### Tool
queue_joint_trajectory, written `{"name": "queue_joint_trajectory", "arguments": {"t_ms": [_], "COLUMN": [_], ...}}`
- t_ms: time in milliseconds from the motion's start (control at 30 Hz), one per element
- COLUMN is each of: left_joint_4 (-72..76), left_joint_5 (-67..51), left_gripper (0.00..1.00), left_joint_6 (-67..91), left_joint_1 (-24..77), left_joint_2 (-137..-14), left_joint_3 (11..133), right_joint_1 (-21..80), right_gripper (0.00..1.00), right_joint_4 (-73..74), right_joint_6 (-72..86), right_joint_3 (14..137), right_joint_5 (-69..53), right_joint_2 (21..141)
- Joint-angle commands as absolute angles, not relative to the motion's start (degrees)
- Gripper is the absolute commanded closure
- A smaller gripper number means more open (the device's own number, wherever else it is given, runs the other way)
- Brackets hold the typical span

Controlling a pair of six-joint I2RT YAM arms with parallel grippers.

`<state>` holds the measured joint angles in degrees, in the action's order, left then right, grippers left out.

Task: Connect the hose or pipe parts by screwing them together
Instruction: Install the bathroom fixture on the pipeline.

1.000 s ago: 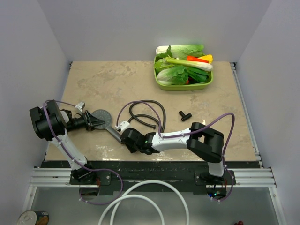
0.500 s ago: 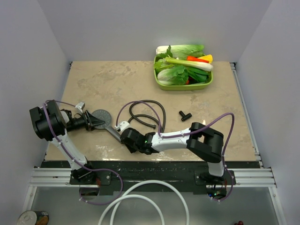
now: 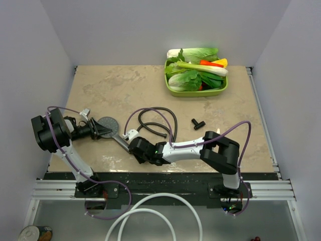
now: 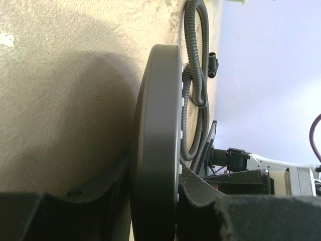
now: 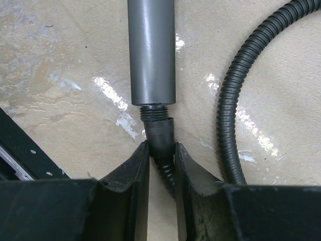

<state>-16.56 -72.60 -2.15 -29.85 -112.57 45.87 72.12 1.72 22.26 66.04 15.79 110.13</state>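
Note:
The dark grey shower head (image 3: 108, 123) lies at the table's left with its handle (image 3: 120, 142) pointing toward the near edge. My left gripper (image 3: 99, 129) is shut on the round disc, which shows edge-on (image 4: 155, 125) between the fingers (image 4: 205, 196). The handle (image 5: 151, 50) ends in a bare thread, and the black hose's end nut (image 5: 160, 135) sits tilted against it. My right gripper (image 5: 161, 153) is shut on that nut. The rest of the hose (image 3: 161, 120) coils behind on the table. The small black T-shaped fitting (image 3: 198, 123) lies loose to the right.
A green tray (image 3: 171, 91) of vegetables stands at the back right. A thick white hose (image 3: 150, 208) loops below the table's near edge, with a can (image 3: 35, 233) at the bottom left. Purple cables run along both arms.

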Motion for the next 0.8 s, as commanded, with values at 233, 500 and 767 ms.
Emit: {"name": "queue_joint_trajectory", "arguments": {"t_ms": [233,500,767], "left_joint_4": [-14.1,-15.5,-15.6], "left_joint_5": [-67.9,-68.0,-68.3], "left_gripper": [1.00,1.00,1.00], "left_joint_6": [-4.0,-4.2,-4.7], "left_joint_1": [-29.6,-29.6,-29.6], "left_joint_2": [-111.6,-113.6,-112.4], "left_joint_3": [45.2,45.9,45.7], "right_joint_1": [72.2,72.5,72.7], "right_gripper": [0.95,0.92,0.90], "right_joint_4": [-5.7,-8.1,-10.5], "right_joint_6": [23.8,25.9,26.7], "right_joint_3": [67.1,66.4,65.4], "right_joint_5": [18.4,19.2,22.8], "right_joint_2": [108.6,110.7,111.5]}}
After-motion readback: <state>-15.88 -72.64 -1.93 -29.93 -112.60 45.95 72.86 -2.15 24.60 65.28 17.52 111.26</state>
